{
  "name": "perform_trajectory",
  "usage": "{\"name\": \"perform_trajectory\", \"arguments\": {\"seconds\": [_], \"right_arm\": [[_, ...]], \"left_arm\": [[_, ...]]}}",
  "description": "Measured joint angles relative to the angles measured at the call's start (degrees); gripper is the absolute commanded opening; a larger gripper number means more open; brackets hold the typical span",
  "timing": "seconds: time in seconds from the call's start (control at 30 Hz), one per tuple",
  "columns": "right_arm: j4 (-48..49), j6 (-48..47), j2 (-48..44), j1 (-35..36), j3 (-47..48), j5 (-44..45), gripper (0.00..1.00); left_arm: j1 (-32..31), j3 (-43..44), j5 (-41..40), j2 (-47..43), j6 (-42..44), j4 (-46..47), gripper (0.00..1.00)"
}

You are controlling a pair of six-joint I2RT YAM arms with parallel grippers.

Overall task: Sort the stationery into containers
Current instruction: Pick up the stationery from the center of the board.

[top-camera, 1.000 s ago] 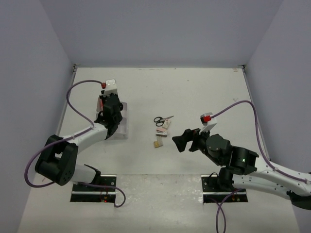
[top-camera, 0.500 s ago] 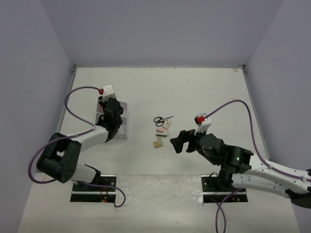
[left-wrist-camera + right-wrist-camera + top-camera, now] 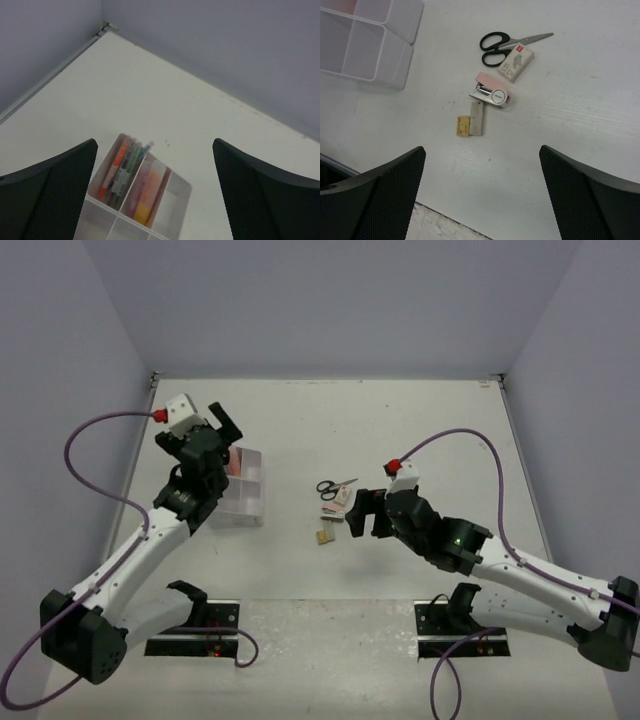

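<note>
Just ahead of the wide-spread right gripper (image 3: 482, 149) lies the pink stapler (image 3: 490, 94), its long axis slanting nearly finger to finger.

No words or numbers can be read anywhere. The small white box (image 3: 516, 64) next to the scissors (image 3: 527, 39) has a little red tag (image 3: 520, 49) and a grey drawing on it. The print there is too tiny to read.
</note>
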Motion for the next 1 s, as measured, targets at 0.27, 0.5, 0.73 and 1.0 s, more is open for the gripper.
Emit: {"name": "perform_trajectory", "arguments": {"seconds": [0.27, 0.5, 0.73, 1.0], "right_arm": [[-5.81, 4.54, 15.60, -2.78, 9.11, -0.44, 0.96], [-7.09, -3.13, 26.78, -3.33, 16.86, -3.34, 0.90], [-8.08, -10.87, 31.75, -5.61, 21.47, -7.81, 0.89], [-11.38, 2.64, 45.79, -12.37, 32.97, -3.34, 0.76]], "left_arm": [[-0.04, 8.04, 17.96, -27.09, -0.42, -22.61, 1.00], [-0.03, -3.16, 23.76, -47.30, 1.97, -28.62, 1.00], [-0.04, -7.33, 28.43, -47.55, 3.33, -32.95, 1.00], [-0.09, -7.33, 30.78, -48.72, 3.56, -32.89, 1.00]]}}
